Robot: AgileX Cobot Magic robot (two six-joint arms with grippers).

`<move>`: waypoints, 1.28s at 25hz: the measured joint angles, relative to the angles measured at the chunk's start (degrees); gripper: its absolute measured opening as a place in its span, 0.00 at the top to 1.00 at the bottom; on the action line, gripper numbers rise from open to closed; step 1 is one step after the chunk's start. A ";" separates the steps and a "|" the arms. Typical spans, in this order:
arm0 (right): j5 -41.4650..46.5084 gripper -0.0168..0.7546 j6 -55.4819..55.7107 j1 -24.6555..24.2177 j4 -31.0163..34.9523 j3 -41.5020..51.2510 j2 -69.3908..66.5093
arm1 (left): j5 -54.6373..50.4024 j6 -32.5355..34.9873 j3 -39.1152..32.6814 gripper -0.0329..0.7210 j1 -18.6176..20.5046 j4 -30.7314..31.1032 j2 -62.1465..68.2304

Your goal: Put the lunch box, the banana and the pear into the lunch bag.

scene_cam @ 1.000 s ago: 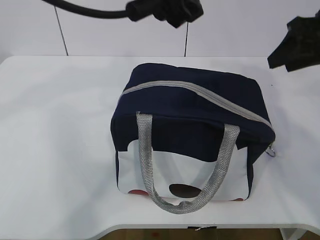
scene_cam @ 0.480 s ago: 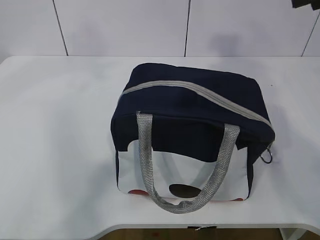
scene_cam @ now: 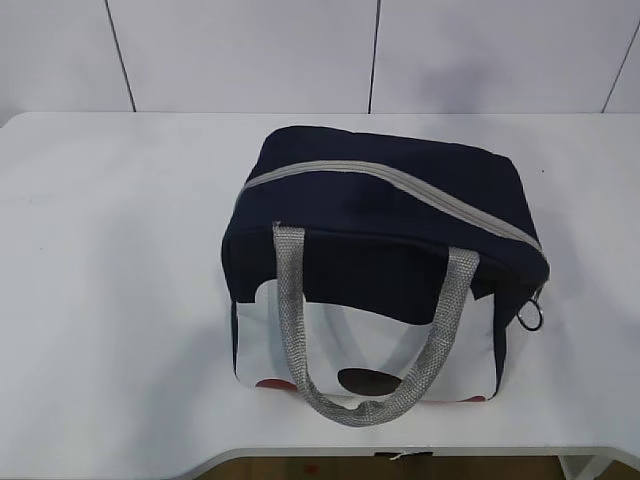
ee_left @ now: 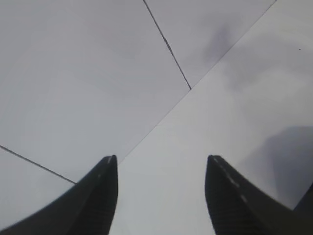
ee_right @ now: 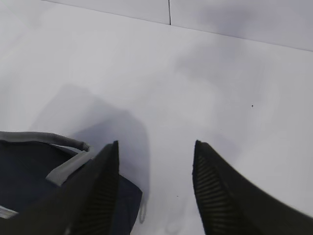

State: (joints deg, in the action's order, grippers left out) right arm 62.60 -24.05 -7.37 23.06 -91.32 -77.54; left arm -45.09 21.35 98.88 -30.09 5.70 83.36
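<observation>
Lunch bag (scene_cam: 385,265): it stands mid-table (scene_cam: 120,300), zipper (scene_cam: 400,185) shut along the top, long axis running left to right and slanting toward you at the right end.
Ring pull (scene_cam: 534,316): it hangs at the bag's right end.
Contents: you see no lunch box, banana or pear outside the bag.
Right gripper (ee_right: 155,193): jaws spread, empty, hovering just beyond the bag's right end; it's your nearer arm.
Left gripper (ee_left: 161,196): jaws spread, empty, aimed at wall and bare table, with just a corner of the bag in its view.

Left tool (ee_left: 161,196): two black tapered fingers; right tool (ee_right: 155,188): black fingers with ribbed inner pads
</observation>
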 joint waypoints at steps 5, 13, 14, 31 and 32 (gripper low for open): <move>1.77 0.47 1.15 0.00 -1.29 0.00 3.76 | -1.58 -1.36 0.00 0.38 1.25 -0.13 -1.86; 4.39 0.47 2.45 0.00 -2.62 -0.09 9.41 | -5.32 -4.50 0.00 0.38 4.55 -0.27 -4.56; 4.52 0.47 2.73 0.00 -2.75 -0.09 10.20 | -6.08 -4.77 0.00 0.38 4.69 -0.27 -4.93; 8.14 0.47 8.40 4.00 -5.19 -0.09 19.66 | -13.16 -10.04 -0.96 0.41 4.85 0.08 -14.75; 8.14 0.47 8.92 4.10 -5.33 -0.09 20.52 | -13.40 -10.14 -0.96 0.41 4.85 0.08 -15.34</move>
State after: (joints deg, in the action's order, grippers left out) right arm 70.74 -15.13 -3.27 17.74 -91.40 -57.02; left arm -58.49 11.21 97.93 -25.24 5.78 68.02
